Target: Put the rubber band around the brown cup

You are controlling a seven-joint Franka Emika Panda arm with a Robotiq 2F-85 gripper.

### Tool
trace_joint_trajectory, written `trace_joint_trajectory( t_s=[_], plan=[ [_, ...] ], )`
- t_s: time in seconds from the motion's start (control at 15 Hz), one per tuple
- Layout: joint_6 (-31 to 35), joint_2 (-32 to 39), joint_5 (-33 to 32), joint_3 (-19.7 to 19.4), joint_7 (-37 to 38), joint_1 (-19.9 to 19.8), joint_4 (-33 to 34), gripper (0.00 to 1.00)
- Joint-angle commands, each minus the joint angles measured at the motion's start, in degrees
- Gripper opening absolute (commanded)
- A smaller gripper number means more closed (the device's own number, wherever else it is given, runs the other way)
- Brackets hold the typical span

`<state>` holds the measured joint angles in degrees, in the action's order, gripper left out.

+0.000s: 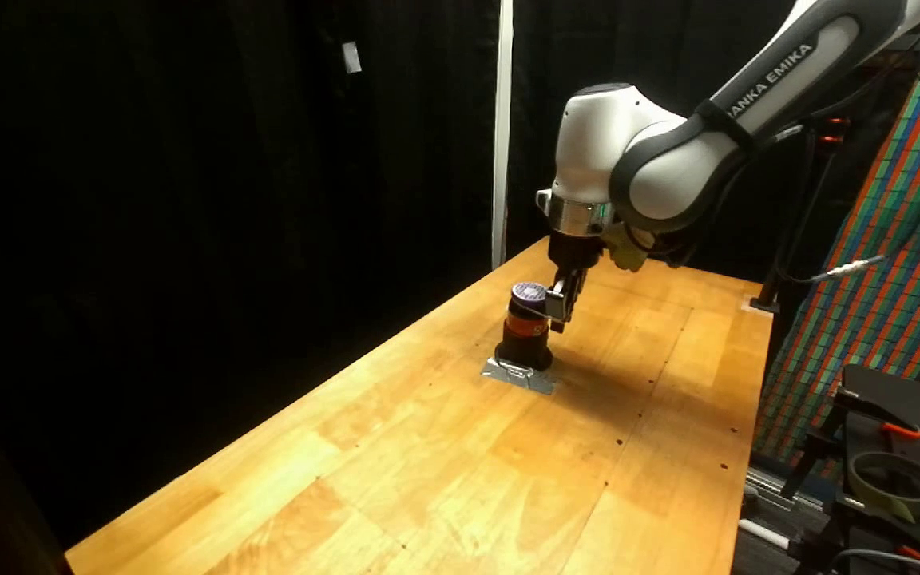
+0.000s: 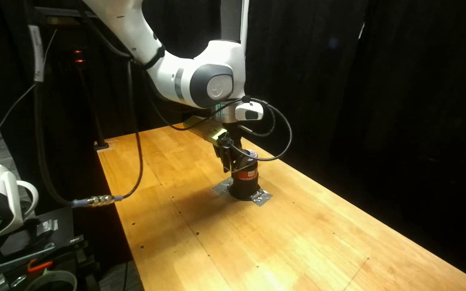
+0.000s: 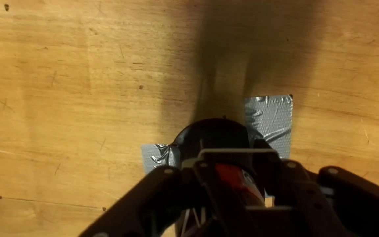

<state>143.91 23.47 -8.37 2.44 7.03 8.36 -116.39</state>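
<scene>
The brown cup (image 1: 525, 351) stands upright on the wooden table. Its base is dark, with an orange-red band above and a dark, purple-topped part (image 1: 529, 293) on top. It also shows in an exterior view (image 2: 244, 189) and partly in the wrist view (image 3: 214, 135). My gripper (image 1: 560, 307) points down beside the cup's upper part, close against it. In the wrist view the gripper's fingers (image 3: 230, 158) are apart, and the pale rubber band (image 3: 239, 150) is stretched between them. A thin pale line beside the cup's top shows in both exterior views. The fingers hide much of the cup.
Silver tape (image 1: 520, 374) fixes the cup's base to the wooden table (image 1: 444, 447). More tape (image 3: 270, 118) shows in the wrist view. A cable (image 2: 287, 125) loops from the wrist near the cup's top. A dark cart with a tape roll (image 1: 895, 483) stands beside the table.
</scene>
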Motion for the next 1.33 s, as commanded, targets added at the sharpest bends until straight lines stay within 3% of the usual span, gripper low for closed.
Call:
trace_joint_trajectory(
  t_s=[0.0, 0.13, 0.27, 0.4, 0.6, 0.73, 0.93, 1.13, 1.27],
  plan=[
    [11.91, -8.45, -4.38, -2.23, 5.07, 2.23, -14.33, 0.11],
    [20.44, -11.29, -8.72, -4.64, 9.44, 4.04, -20.66, 0.09],
    [30.2, -13.88, -17.08, -10.02, 18.52, 7.55, -27.12, 0.13],
    [37.45, -15.2, -27.66, -20.43, 27.89, 13.82, -29.46, 0.13],
    [42.61, -15.4, -42.52, -33.95, 40.02, 20.9, -26.97, 0.11],
    [45.54, -14.89, -46.99, -43.24, 44.23, 27.23, -25.35, 0.1],
    [50.63, -11.94, -45.91, -56.35, 45.22, 38.01, -24.47, 0.09],
    [58.15, -5.5, -38.4, -68.39, 42.58, 50.3, -26.52, 0.1],
    [62.49, -0.38, -31.69, -74.28, 41.22, 58.39, -30.72, 0.09]
  ],
)
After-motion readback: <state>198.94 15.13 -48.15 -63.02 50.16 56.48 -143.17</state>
